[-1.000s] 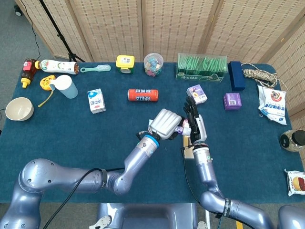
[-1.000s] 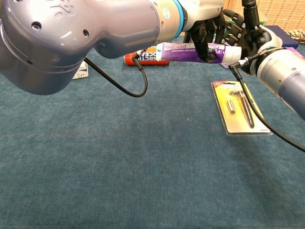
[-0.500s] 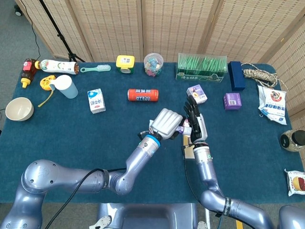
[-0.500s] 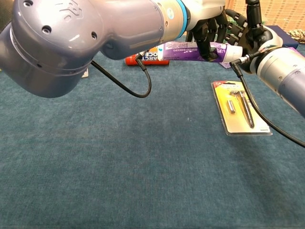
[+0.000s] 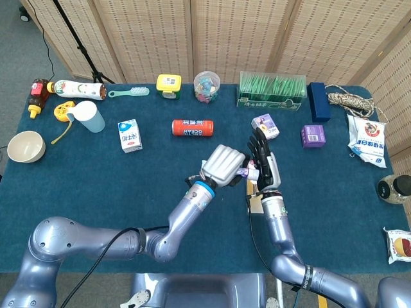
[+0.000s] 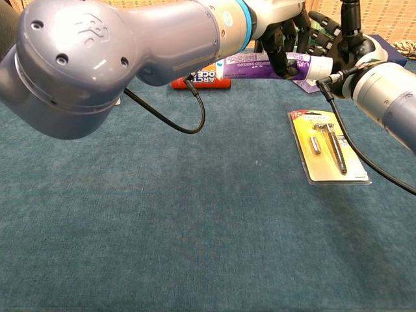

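L hand (image 5: 223,165) is grasping purple tube (image 6: 273,67) w/ cap end reaching R hand (image 5: 262,165), fingers spread, holding nothing; misaligned handover risks dropping it onto razor pack (image 6: 328,147) below.

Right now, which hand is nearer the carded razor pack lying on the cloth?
Right. The right hand stands directly above the razor pack; the left hand, gripping the purple tube, is off to its left.

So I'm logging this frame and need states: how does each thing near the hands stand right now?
left hand: grips the purple tube, held off the table
purple tube: roughly level, cap end toward the right hand
right hand: fingers spread, beside the tube's cap end
razor pack: flat on the table
red can: on its side
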`<state>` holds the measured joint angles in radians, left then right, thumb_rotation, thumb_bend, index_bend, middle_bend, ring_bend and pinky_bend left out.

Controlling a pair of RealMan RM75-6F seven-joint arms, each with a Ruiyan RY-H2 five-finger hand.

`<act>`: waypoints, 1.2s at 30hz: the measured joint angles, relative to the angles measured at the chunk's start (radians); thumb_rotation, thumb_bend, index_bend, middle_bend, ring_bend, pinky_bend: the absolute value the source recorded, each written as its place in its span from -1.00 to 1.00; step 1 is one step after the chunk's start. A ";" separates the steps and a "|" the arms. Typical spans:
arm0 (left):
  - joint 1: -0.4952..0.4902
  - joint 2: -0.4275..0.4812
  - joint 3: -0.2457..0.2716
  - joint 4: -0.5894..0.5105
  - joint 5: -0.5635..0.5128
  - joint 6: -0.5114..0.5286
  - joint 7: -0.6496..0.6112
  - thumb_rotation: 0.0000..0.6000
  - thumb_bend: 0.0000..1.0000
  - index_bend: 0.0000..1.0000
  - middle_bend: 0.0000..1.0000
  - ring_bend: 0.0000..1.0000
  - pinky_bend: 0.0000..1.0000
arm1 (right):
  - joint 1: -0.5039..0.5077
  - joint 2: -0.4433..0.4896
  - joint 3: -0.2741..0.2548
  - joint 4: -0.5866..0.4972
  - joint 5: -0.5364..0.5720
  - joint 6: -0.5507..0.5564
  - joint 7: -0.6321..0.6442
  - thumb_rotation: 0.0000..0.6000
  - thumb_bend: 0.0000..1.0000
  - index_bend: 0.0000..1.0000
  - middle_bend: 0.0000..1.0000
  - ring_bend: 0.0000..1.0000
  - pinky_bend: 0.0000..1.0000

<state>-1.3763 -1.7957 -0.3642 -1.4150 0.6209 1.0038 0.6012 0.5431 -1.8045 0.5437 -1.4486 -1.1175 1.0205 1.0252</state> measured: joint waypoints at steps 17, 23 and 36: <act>0.005 -0.015 -0.021 0.010 0.010 -0.010 0.006 1.00 -0.23 0.34 0.13 0.16 0.07 | 0.009 -0.007 0.003 0.003 -0.001 -0.007 0.004 -0.39 -1.00 -1.00 -1.00 -1.00 -1.00; 0.016 0.002 -0.013 -0.004 0.012 -0.017 0.012 1.00 -0.23 0.34 0.13 0.15 0.07 | 0.009 0.001 -0.005 0.020 -0.011 -0.005 -0.020 -0.40 -1.00 -1.00 -1.00 -1.00 -1.00; 0.069 0.076 0.040 -0.078 0.039 -0.025 0.020 1.00 -0.23 0.32 0.13 0.13 0.07 | 0.001 0.067 -0.014 0.043 -0.025 -0.008 -0.067 -0.40 -1.00 -1.00 -1.00 -1.00 -1.00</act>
<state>-1.3074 -1.7192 -0.3237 -1.4930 0.6598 0.9785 0.6213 0.5438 -1.7379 0.5294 -1.4060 -1.1422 1.0124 0.9584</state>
